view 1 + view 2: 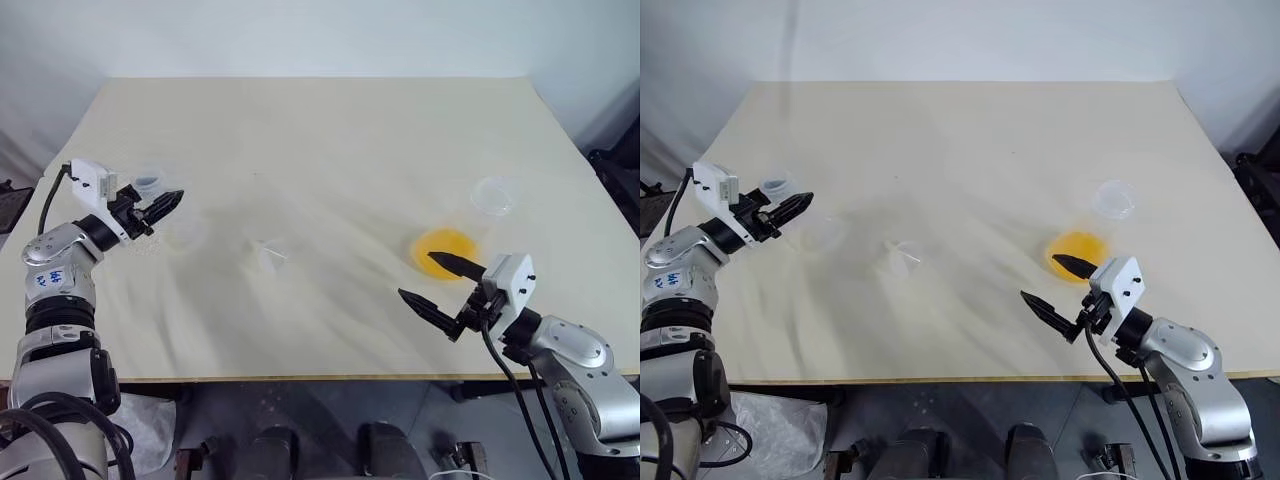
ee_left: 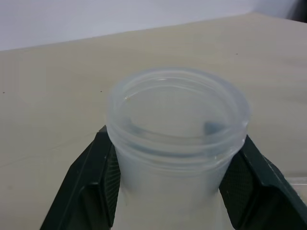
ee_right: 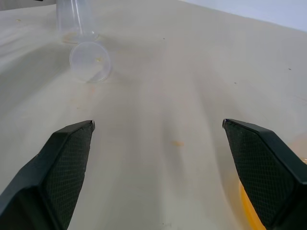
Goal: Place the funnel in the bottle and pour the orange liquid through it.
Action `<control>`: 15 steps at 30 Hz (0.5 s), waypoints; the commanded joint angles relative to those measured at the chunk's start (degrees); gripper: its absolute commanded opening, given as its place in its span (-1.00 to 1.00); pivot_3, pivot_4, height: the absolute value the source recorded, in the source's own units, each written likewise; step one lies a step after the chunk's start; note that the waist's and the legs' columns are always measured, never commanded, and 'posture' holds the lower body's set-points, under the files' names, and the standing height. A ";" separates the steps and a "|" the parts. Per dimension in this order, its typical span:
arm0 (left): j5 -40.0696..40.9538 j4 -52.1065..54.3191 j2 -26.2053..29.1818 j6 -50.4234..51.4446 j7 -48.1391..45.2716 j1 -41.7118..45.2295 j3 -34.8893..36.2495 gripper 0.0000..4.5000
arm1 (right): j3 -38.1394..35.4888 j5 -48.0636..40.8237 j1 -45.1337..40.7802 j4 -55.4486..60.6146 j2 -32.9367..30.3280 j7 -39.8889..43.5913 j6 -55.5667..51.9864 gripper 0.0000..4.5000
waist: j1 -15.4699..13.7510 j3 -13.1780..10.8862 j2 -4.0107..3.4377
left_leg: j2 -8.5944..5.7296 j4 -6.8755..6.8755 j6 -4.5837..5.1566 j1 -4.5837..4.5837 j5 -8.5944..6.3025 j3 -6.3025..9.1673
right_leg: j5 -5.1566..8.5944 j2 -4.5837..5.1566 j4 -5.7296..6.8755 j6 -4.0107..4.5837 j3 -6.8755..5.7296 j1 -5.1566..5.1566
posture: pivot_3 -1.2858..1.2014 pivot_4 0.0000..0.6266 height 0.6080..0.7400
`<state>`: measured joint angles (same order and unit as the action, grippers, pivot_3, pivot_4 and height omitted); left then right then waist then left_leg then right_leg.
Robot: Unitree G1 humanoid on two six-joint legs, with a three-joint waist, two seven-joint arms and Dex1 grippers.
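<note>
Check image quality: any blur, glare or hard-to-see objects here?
Left wrist view: bottle rim fairly crisp, its lower body and the fingers soft. Right wrist view: funnel soft, near fingers sharper. Eye views: even light, soft shadows, no glare; funnel nearly vanishes against the table.

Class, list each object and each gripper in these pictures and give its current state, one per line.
bottle: upright, uncapped, empty, gripped below its rim.
funnel: lying on its side, not in the bottle.
flask: upright, uncapped, holding the orange liquid.
orange liquid: pooled in the flask's base, unpoured.
left gripper: shut on the bottle.
right gripper: open, empty, beside the flask.
</note>
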<state>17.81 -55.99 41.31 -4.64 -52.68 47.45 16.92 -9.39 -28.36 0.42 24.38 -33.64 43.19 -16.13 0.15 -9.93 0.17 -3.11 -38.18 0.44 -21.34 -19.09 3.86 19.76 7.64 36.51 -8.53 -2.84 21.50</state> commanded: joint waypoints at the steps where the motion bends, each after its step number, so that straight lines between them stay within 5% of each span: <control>1: 0.42 0.83 1.42 -0.92 -0.57 1.40 1.19 0.05 | -1.18 -0.19 -0.32 1.13 0.03 -0.06 1.45 1.00 | 0.01 0.00 0.00 | 0.00 0.00 0.00 0.00 0.00 0.00 | 0.00 0.00 0.00 0.00 0.00 0.00 | 0.03 -0.52 1.00; 15: 1.80 15.40 1.26 6.79 -7.50 5.91 -1.23 0.05 | -2.40 -1.71 -0.47 -0.80 -3.33 4.94 1.65 1.00 | -0.10 -0.08 0.14 | 0.00 -0.08 0.01 -0.03 0.00 0.08 | 0.00 0.02 0.01 0.00 0.00 -0.04 | 0.03 -0.52 1.00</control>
<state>18.55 -42.83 41.80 1.68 -59.82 52.13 15.34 -9.93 -29.06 0.24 23.52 -36.30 47.29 -15.27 0.05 -10.01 0.32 -3.12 -38.25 0.45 -21.37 -19.09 3.94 19.76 7.66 36.52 -8.54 -2.84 21.46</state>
